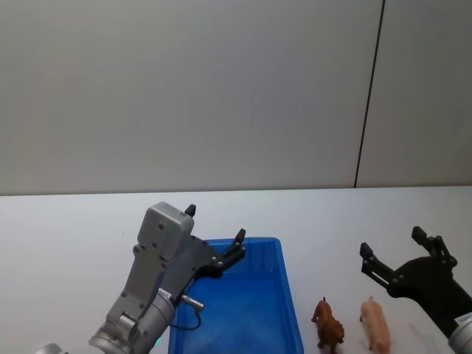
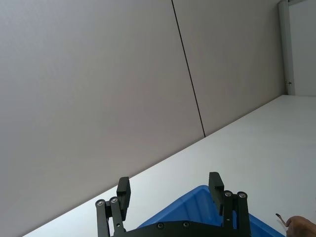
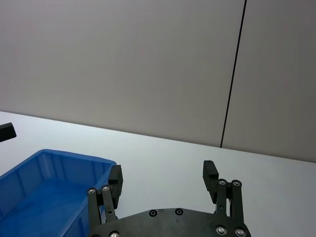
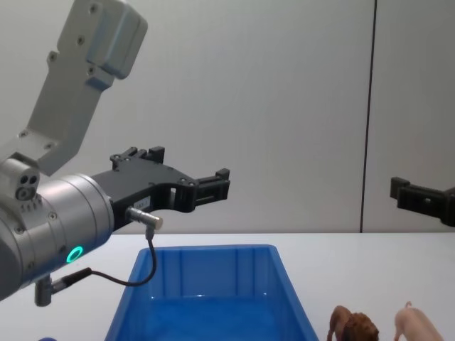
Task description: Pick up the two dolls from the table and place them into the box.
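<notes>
Head view. Left gripper [image 1: 215,223] above the far left corner of the box [image 1: 289,295], fingers spread wide, nothing between them. Right gripper [image 1: 391,241] on the right side, above the table [image 1: 74,228], spread just as wide and empty, near the pig and a little beyond it. Lion [image 1: 328,324] upright on the table just beside the box's right wall. Pig [image 1: 376,326] upright to the lion's right, close but apart from it. Both dolls outside the box.

Left wrist view. Left gripper [image 2: 169,182] open and empty, with a corner of the box [image 2: 197,207] low between its fingers. White table [image 2: 256,148] beyond, then a grey wall [image 2: 98,98].

Right wrist view. Right gripper [image 3: 163,171] open, gripping nothing. Box [image 3: 44,187] off to one side, table [image 3: 163,148] ahead.

Chest view. Left gripper [image 4: 192,167] raised well above the box [image 4: 213,264]. Right gripper [image 4: 423,195] at the right edge, at about the same height. Lion [image 4: 353,325] and pig [image 4: 416,325] low on the table [image 4: 341,249], right of the box, under the right gripper's side.
</notes>
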Controlling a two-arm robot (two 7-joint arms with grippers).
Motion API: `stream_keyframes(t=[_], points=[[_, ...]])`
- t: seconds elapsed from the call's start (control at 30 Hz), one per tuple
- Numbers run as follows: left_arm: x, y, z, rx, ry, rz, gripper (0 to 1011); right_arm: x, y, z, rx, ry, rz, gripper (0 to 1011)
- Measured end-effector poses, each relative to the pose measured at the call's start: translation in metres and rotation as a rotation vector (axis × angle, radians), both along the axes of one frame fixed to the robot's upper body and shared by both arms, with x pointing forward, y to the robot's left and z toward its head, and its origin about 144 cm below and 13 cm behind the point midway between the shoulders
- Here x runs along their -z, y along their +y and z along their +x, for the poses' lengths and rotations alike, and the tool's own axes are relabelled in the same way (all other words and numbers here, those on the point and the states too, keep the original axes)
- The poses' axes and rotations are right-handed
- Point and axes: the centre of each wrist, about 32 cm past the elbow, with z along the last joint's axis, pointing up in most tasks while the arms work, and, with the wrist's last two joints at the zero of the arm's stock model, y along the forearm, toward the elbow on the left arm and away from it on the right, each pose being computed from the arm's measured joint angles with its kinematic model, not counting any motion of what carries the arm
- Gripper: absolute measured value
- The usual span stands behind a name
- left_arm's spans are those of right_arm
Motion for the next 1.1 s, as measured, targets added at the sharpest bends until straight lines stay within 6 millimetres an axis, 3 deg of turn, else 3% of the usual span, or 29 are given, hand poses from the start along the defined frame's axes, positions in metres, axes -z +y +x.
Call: stream_keyframes(t=[0.73, 1.1], points=[[0.000, 0.000, 0.000, 0.000, 0.000, 0.000, 1001, 0.019, -0.029, 0.000, -0.056, 0.165, -0.116, 1001], [0.000, 0.000, 0.000, 0.000, 0.000, 0.000, 1001, 0.033, -0.034, -0.001, -0.081, 0.247, -0.143, 1001]])
